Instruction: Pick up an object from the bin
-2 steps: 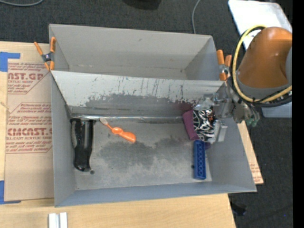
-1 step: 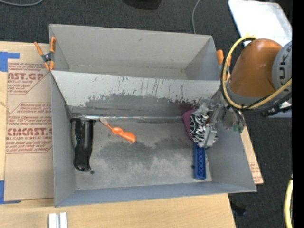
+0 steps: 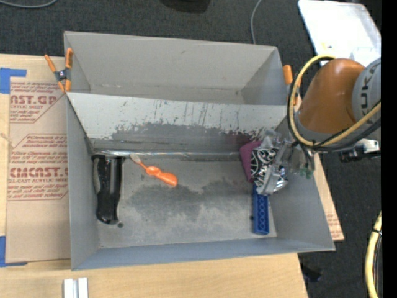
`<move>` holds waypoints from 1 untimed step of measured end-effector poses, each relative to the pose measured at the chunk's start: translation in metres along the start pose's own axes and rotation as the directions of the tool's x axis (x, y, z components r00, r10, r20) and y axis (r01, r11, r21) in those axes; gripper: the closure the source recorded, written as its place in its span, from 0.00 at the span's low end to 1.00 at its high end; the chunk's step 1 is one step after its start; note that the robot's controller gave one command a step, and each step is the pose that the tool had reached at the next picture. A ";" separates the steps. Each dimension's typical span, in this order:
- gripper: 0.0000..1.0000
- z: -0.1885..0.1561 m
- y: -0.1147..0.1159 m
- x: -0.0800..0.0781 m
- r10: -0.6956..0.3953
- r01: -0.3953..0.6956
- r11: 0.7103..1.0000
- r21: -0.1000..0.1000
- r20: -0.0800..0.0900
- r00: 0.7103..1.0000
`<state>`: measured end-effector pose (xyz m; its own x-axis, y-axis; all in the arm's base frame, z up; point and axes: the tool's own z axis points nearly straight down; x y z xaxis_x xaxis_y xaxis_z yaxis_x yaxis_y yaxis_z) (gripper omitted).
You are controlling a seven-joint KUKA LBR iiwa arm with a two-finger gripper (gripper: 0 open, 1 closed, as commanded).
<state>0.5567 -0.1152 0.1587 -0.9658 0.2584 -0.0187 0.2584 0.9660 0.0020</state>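
- BIN PICK, MID-REACH: My gripper (image 3: pixel 268 177) hangs low by one side wall of the bin (image 3: pixel 186 241). Whether my jaws stand open or closed cannot be told, and no thing shows clearly between them.
- A blue brick (image 3: pixel 261 213) lies just past my jaws on the near-wall side, with one end at my tip. I cannot tell if it touches. Its long axis runs straight away from my jaws.
- A purple thing (image 3: pixel 249 157) sits just beside my jaws on the far-wall side.
- My judgement: the brick is the likelier pick, gripped across its narrow width.
- An orange peg (image 3: pixel 162 176) and a black tool (image 3: pixel 107 188) lie well apart from my jaws, toward the opposite wall.
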 end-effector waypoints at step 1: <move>0.00 0.026 -0.016 -0.010 0.073 -0.073 0.997 -0.004 0.026 0.997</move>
<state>0.5628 -0.1332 0.1326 -0.9436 0.3280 -0.0443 0.3280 0.9447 0.0074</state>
